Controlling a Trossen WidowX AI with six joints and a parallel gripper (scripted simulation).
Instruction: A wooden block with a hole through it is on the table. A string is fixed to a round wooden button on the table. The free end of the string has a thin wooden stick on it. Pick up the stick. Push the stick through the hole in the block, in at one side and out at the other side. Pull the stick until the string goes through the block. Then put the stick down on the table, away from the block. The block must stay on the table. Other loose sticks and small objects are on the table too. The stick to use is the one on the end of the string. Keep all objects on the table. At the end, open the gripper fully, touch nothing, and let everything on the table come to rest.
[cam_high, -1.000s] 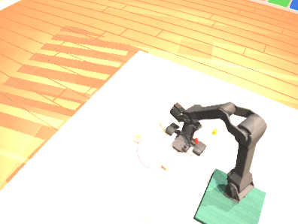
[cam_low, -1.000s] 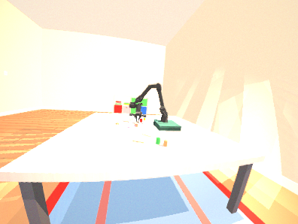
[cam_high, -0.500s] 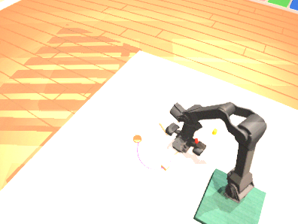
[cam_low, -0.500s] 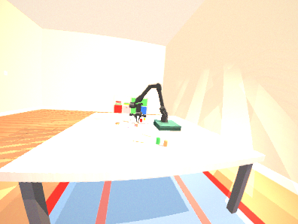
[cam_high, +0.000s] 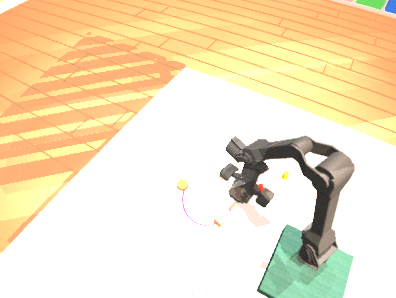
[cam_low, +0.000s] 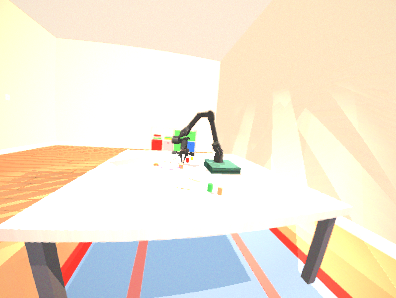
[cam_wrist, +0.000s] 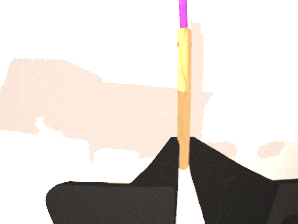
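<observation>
A: Jaws nearly shut, clamped on the lower end of the thin wooden stick (cam_wrist: 184, 90).

B: Seen from the wrist view?

A: Yes. Stick standing straight up out of the two dark fingers, pale at the top, darker lower down. Magenta string (cam_wrist: 183, 12) leaving its far tip and running off the upper edge.

B: And from above?

A: Gripper hanging low over the white table (cam_high: 125, 225), arm (cam_high: 320, 175) bent over from the green base plate (cam_high: 340, 277). String curving in a thin magenta arc (cam_high: 186, 212) across the table to the round wooden button (cam_high: 182, 184), which lies flat, well left of the gripper.

B: Block?

A: A small orange-and-pale piece (cam_high: 218, 222) at the near end of the string's arc, just left and below the gripper; too small to make out a hole.

B: Anything else nearby?

A: A small red object (cam_high: 260, 187) right beside the wrist, a small yellow one (cam_high: 285, 175) a little further right. In the exterior view, a green piece (cam_low: 210, 187) and an orange piece (cam_low: 220, 190) near the table's front, well apart from the arm.
</observation>
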